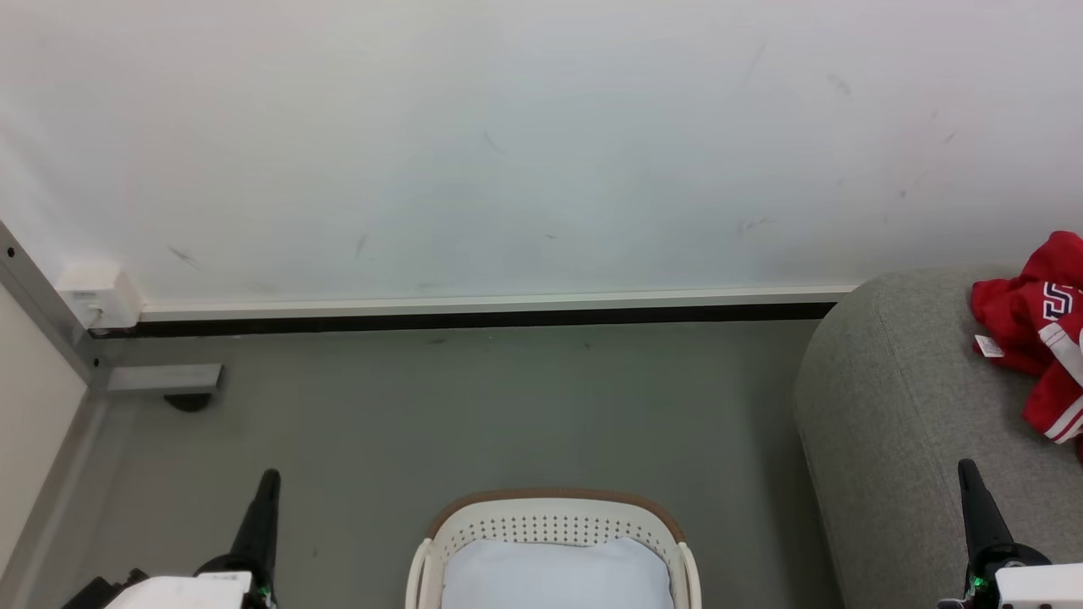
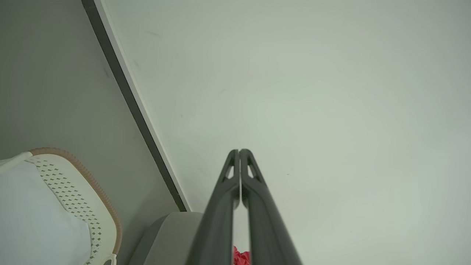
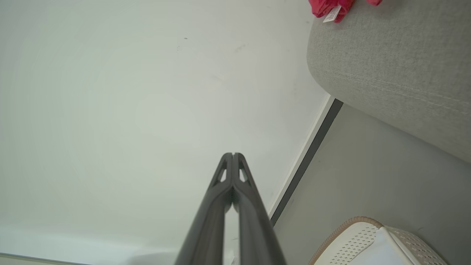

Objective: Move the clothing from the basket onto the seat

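Left gripper and right gripper: slim black fingers on white housings.

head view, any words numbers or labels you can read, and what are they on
No text can be read whole.
clothing: a black-and-white printed figure, cut off at the picture's edge; possibly part of a number, cannot tell which.
white tag on the clothing: print too small to read.
white box at the foot of the wall: any marking too blurred to read.

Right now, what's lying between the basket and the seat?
Nothing: in the head view, the stretch of grey floor between the basket and the seat is bare.
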Controlling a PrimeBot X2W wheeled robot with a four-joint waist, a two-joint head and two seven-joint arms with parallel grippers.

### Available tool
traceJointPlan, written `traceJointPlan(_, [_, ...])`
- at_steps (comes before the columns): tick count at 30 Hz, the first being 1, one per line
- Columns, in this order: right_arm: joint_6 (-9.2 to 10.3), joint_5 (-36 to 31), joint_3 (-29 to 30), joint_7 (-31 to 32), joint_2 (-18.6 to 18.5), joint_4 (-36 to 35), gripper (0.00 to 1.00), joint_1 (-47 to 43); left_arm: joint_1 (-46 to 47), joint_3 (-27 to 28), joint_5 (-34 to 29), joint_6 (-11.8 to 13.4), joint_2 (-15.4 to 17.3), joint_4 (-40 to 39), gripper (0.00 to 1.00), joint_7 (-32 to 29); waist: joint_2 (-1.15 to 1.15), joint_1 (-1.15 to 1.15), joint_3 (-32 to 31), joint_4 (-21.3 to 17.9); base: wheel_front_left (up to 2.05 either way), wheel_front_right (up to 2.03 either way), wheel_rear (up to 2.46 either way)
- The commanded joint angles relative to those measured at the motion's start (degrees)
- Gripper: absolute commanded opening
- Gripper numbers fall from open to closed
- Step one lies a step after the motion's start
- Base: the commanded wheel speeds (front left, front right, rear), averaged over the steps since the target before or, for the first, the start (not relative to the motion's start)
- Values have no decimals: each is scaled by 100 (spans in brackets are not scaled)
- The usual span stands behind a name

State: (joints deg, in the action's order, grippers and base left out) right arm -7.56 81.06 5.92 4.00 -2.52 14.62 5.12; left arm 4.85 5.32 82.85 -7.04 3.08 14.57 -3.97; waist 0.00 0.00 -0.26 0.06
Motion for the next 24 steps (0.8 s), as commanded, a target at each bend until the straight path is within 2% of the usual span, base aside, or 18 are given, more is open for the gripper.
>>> traceJointPlan(1, [11,146,24,36,-53,-49,0,79,88,41,109,-29,13,-36,0,-43,0,0,3,0,0,0,0])
traceJointPlan(24, [13,1170,77,278,-56,-75,0,147,169,142,1011,-62,-19,-60,0,-283,0,0,44,-6,0,0,0])
